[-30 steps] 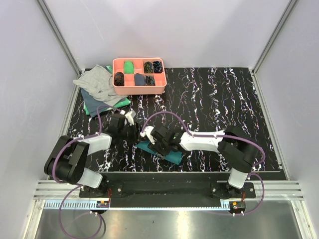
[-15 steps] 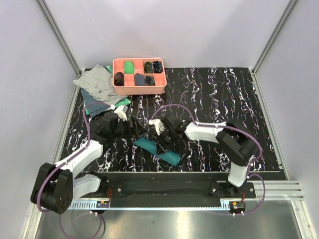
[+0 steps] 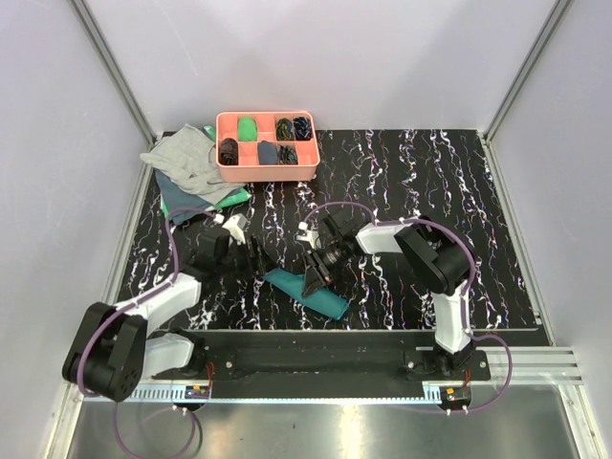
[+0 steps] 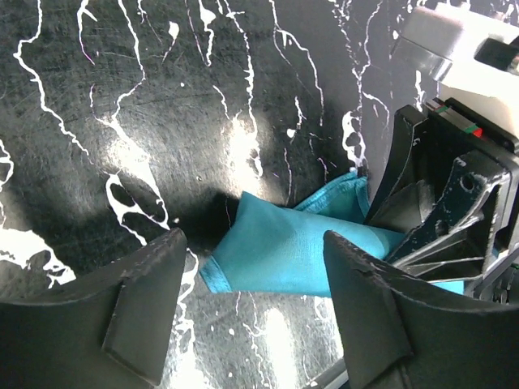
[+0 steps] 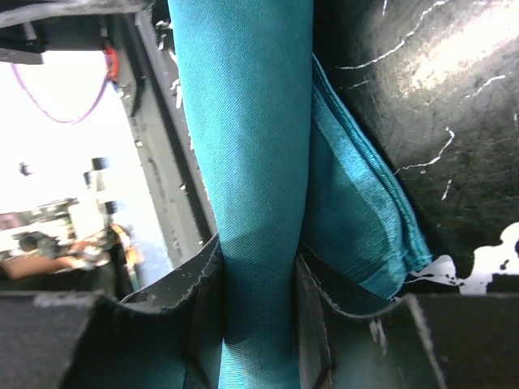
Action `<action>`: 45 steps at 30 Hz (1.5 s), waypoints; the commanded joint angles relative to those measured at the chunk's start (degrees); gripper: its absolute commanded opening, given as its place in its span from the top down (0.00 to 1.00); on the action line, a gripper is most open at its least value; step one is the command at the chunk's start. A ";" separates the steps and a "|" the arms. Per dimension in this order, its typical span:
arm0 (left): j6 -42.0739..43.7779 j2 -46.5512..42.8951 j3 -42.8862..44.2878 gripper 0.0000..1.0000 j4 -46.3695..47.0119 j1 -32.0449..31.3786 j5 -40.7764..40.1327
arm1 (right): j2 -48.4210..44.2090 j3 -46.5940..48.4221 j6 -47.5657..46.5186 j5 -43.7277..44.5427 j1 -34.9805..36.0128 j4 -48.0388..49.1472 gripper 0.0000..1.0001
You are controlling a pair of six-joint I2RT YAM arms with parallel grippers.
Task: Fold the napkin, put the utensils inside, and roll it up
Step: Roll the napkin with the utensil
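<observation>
Well, there are two black-and-white robot arms at the near edge of the black, white-veined marble-look counter (image 3: 430,191), each trailing one looped purple cable.

Between them lies one teal woven-fabric napkin (image 3: 327,302), rolled into a short tube. It sits slantwise near the front of the counter, a little left of centre.

The left arm lies low, its forearm stretched rightward. The left end effector (image 3: 256,256) sits just beside the roll's left end, with its two dark, matte fingers (image 4: 142,308) spread wide and holding nothing. From its wrist camera the rounded end of the roll shows in the gap, clear of both fingers.

The right arm is folded back on itself, elbow raised and forearm reaching left. The right end effector (image 3: 313,277) tips down onto the roll, its two scuffed black fingers (image 5: 199,288) pinching the smooth, finely woven tube from either side. A flatter layered edge of the same cloth lies beside the tube on the counter.

At the back, a little left of centre, stands one salmon-pink rectangular plastic tray (image 3: 266,173) divided into compartments. It holds about six small bundles, one bright green and the rest dark.

Touching its left side is a heap of cloths. One crumpled light grey cloth (image 3: 184,158) is on top, one dark grey-blue cloth (image 3: 182,203) is under it, and one bright green cloth (image 3: 235,196) peeks out at the edge.
</observation>
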 commanded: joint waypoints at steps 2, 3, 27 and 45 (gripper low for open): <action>0.06 3.67 -0.09 0.36 7.18 0.02 1.76 | 4.00 1.52 0.20 -5.06 -1.36 -2.25 0.60; -0.02 4.29 -0.09 0.38 7.63 0.10 2.11 | 4.18 1.70 0.46 -5.59 -1.54 -2.25 0.60; 0.50 17.30 7.73 1.00 3.07 0.10 7.13 | -11.54 5.13 -3.22 15.83 -2.60 -10.16 0.15; 1.38 22.31 13.18 1.00 -2.74 0.02 9.76 | -16.48 -0.94 -18.79 56.80 19.64 -2.86 0.00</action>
